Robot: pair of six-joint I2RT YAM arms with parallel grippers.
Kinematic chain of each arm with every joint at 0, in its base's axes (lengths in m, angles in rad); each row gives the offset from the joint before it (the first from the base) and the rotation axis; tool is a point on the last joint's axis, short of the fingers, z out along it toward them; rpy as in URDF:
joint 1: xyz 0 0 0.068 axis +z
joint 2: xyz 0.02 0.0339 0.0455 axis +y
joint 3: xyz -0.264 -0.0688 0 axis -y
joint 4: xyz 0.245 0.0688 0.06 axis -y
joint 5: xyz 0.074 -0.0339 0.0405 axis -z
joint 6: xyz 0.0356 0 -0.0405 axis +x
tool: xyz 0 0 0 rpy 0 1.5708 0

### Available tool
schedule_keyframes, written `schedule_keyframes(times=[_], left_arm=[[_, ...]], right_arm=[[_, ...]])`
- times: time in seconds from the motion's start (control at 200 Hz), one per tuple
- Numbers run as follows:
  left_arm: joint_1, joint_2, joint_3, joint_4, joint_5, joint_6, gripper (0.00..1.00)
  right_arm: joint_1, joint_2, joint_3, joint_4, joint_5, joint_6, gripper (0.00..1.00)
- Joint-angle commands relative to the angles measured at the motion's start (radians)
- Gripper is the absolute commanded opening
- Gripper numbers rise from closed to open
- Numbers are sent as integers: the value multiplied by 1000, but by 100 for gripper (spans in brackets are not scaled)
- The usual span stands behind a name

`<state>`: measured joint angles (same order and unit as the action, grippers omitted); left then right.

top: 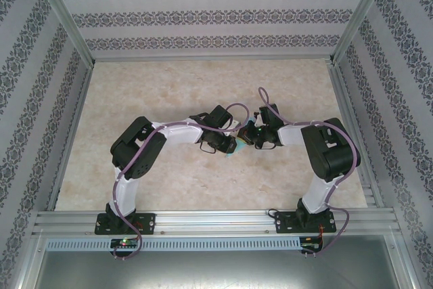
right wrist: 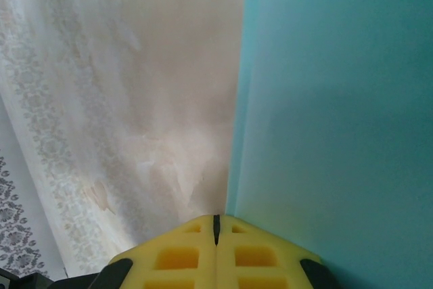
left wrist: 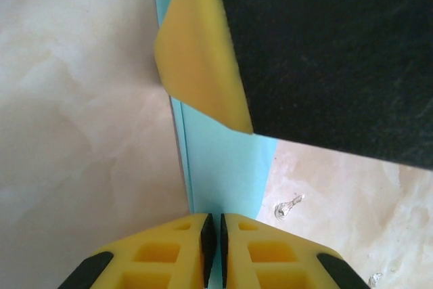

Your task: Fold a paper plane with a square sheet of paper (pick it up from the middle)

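Observation:
The turquoise sheet of paper (top: 232,147) is held off the table at its centre, where both arms meet. In the left wrist view it (left wrist: 223,167) stands on edge in folded layers, rising from between the pads of my left gripper (left wrist: 215,220), which is part open around it. The right gripper's yellow finger (left wrist: 199,65) presses against the paper higher up. In the right wrist view the paper (right wrist: 338,133) spreads wide to the right, its layered edge rising from my right gripper (right wrist: 216,220), which is shut on it. Whether it has the paper plane's pointed shape I cannot tell.
The beige marbled table (top: 169,86) lies below, boxed in by patterned walls (top: 203,11) at the back and sides. An aluminium rail (top: 216,221) runs along the near edge by the arm bases. A small scuff (left wrist: 287,206) marks the table beneath the paper.

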<state>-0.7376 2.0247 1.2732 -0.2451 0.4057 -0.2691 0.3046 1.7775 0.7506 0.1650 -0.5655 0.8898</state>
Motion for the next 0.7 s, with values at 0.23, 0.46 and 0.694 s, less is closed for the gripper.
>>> schedule_keyframes(times=[0.23, 0.46, 0.694], left_arm=[[-8, -39, -26, -104, -20, -31, 19], [4, -106, -8, -108, -31, -58, 20], [27, -69, -6, -42, 47, -131, 17]], right_arm=[[-22, 37, -7, -187, 167, -128, 0], [-26, 40, -11, -212, 176, -156, 0], [-26, 43, -14, -223, 177, -171, 0]])
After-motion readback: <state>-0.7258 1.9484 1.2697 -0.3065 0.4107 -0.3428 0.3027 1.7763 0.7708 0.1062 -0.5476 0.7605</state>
